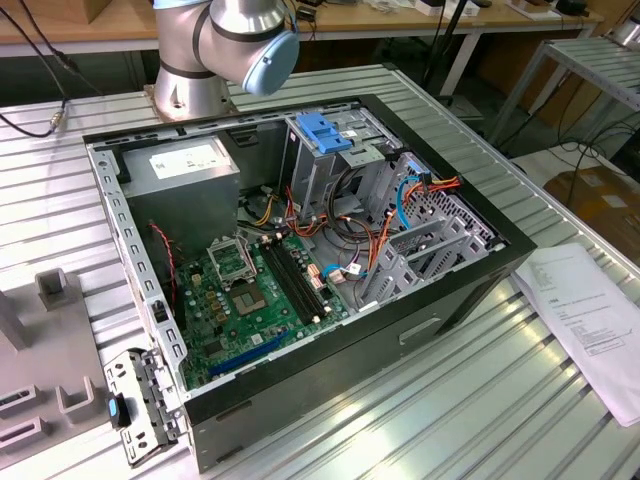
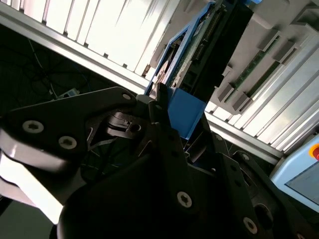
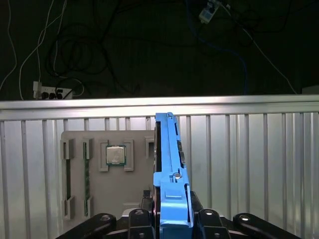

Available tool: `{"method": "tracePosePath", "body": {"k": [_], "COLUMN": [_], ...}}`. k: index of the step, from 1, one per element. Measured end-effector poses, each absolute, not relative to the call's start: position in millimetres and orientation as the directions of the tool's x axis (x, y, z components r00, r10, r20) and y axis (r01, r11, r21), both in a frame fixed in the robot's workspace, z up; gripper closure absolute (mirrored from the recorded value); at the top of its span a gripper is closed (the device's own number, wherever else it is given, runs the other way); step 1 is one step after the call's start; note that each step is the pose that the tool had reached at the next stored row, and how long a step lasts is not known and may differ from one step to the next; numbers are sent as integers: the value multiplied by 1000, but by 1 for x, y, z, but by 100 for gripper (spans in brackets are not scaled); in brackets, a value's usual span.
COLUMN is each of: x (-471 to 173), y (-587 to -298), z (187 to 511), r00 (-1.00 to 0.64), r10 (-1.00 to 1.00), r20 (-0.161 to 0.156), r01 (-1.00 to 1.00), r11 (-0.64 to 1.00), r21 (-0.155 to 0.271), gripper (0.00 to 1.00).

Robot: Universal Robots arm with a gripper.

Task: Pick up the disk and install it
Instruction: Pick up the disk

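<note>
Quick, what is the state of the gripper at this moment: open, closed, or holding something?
Gripper: shut on the flat rectangular disk in light-blue plastic side rails, which it holds on edge, as both wrist views show.

Exterior above case [image 1: 330, 385], wrist views hugging disk [image 3: 171, 164] [image 2: 215, 54]

The computer case [image 1: 330, 390] lies open on the counter [image 1: 480, 420]. Inside the case, the motherboard [image 1: 255, 290] lies on the floor. The power supply [image 1: 185, 170] sits in the far corner toward the exterior view's left, and the drive cage [image 1: 330, 150] stands to its right. The arm's base [image 1: 200, 60] rises just behind the case. A paper sheet [image 1: 590, 310] lies to the case's right, a loose bracket [image 1: 140, 405] lies by its near left corner, and a parts tray [image 1: 40, 380] lies further left. In the first wrist view, the disk [image 3: 169, 159] stands on edge in the gripper [image 3: 172, 221] over the parts tray, beside a processor [image 3: 115, 155] lying in it.
</note>
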State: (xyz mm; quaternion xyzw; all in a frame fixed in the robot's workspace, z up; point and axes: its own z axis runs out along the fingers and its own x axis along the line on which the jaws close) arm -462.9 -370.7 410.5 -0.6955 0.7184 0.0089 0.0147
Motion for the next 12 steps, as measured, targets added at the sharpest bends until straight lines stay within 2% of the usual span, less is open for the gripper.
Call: {"method": "tracePosePath", "body": {"k": [6,12], "x": [-463,-463], "y": [-371,-371], "z": [414,444], "r00": [-32,-32], "r10": [-999,-999], "r20": [-33,-33], "r01": [-999,-999], "r11": [32,32], "r21": [-8,-8], "gripper": [63,63]}}
